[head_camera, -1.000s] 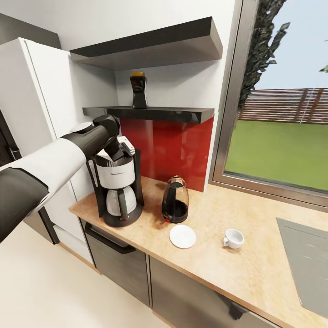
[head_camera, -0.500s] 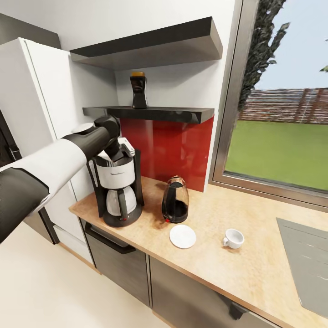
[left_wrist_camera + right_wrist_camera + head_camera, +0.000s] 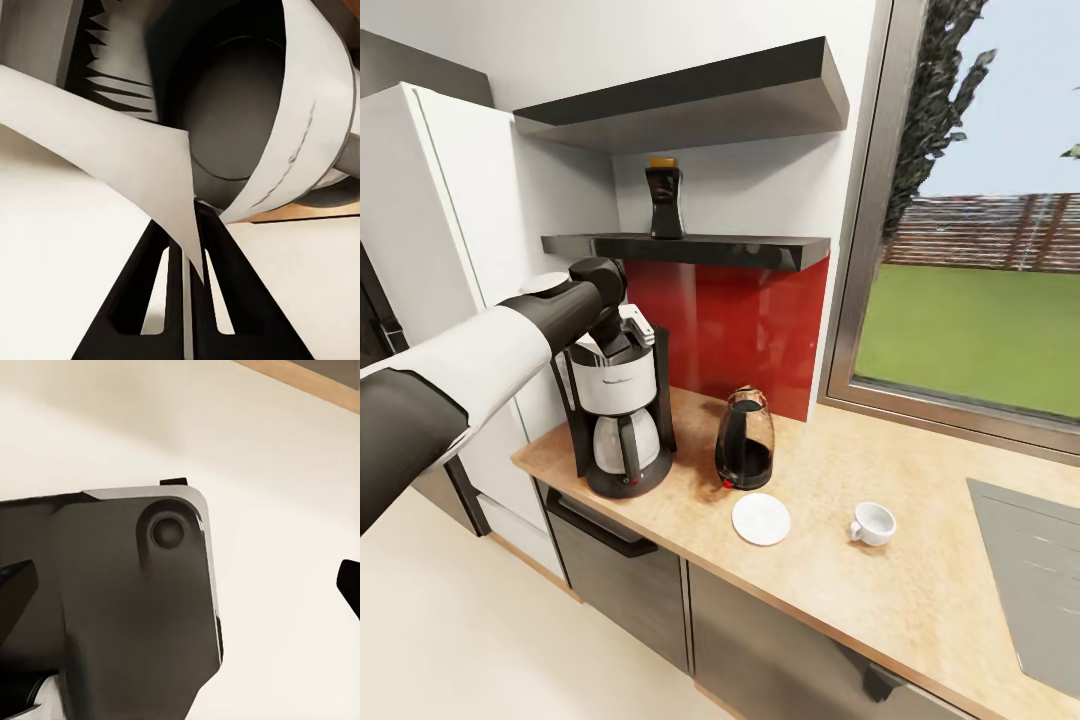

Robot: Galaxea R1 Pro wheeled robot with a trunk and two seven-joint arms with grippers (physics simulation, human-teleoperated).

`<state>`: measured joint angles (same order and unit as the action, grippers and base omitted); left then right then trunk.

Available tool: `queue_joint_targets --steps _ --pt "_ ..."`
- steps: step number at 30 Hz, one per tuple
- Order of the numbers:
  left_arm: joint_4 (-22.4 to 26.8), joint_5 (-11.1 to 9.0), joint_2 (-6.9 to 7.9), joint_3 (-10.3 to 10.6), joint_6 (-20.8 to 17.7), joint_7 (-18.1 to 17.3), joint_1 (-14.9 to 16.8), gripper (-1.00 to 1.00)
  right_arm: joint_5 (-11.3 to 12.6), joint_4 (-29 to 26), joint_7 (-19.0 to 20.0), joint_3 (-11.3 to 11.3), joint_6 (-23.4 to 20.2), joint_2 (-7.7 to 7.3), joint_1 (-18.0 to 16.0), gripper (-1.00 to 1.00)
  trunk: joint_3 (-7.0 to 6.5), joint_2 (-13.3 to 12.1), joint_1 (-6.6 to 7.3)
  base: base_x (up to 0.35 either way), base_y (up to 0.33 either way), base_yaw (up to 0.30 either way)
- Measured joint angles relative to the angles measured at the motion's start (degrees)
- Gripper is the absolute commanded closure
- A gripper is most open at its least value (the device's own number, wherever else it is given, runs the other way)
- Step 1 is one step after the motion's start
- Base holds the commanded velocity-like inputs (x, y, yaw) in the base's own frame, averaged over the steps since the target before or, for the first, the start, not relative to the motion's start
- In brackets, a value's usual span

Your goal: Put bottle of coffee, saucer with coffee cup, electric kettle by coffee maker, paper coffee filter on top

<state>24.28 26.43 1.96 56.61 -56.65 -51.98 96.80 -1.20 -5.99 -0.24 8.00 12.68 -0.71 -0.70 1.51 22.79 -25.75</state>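
Note:
The black-and-white coffee maker (image 3: 618,415) stands at the counter's left end. My left gripper (image 3: 622,338) hovers right over its top, shut on a white paper coffee filter (image 3: 142,161). In the left wrist view the black fingers (image 3: 225,255) pinch the filter's edge above the maker's dark open basket (image 3: 240,112). The glass electric kettle (image 3: 746,440) stands just right of the maker. A white saucer (image 3: 761,519) lies in front of the kettle, and the white cup (image 3: 873,523) sits apart to its right. The dark coffee bottle (image 3: 664,200) stands on the lower shelf (image 3: 760,250). My right gripper (image 3: 180,585) is open over the floor.
A white fridge (image 3: 450,230) stands left of the counter. A second shelf (image 3: 700,95) hangs above the bottle. A window (image 3: 980,260) fills the right wall and a grey hob (image 3: 1030,570) lies at the counter's right. The robot's dark base (image 3: 127,607) is below my right gripper.
My left arm has shifted slightly over the coffee maker's top, still holding the filter. Nothing else has moved.

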Motion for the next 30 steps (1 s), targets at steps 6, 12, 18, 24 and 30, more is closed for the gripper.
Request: queue_joint_targets --steps 6,12,18,24,30 --pt "0.03 0.08 0.07 0.0 0.02 0.0 0.0 1.0 0.01 0.01 0.0 0.0 0.02 0.0 -0.01 -1.0 0.0 0.0 0.0 0.0 0.0 0.0" --pt "0.08 0.27 0.15 0.02 0.17 -0.02 0.0 -1.0 -0.01 0.02 0.0 0.0 0.01 0.0 0.03 -1.0 0.0 0.0 0.0 0.0 0.0 0.0" --pt "0.0 0.27 0.17 0.02 0.19 0.0 0.0 -1.0 0.0 0.03 0.0 0.0 -0.01 0.0 0.0 -1.0 0.0 0.0 0.0 0.0 0.0 0.0" --pt "-0.01 0.27 0.18 0.02 0.19 0.0 0.0 -1.0 -0.02 0.04 0.0 0.0 0.01 0.0 0.02 -1.0 0.0 0.0 0.0 0.0 0.0 0.0" --pt "-0.01 0.27 0.18 -0.02 0.19 0.0 0.0 -1.0 0.0 0.04 0.0 0.0 0.01 0.0 0.04 -1.0 0.0 0.0 0.0 0.0 0.0 0.0"
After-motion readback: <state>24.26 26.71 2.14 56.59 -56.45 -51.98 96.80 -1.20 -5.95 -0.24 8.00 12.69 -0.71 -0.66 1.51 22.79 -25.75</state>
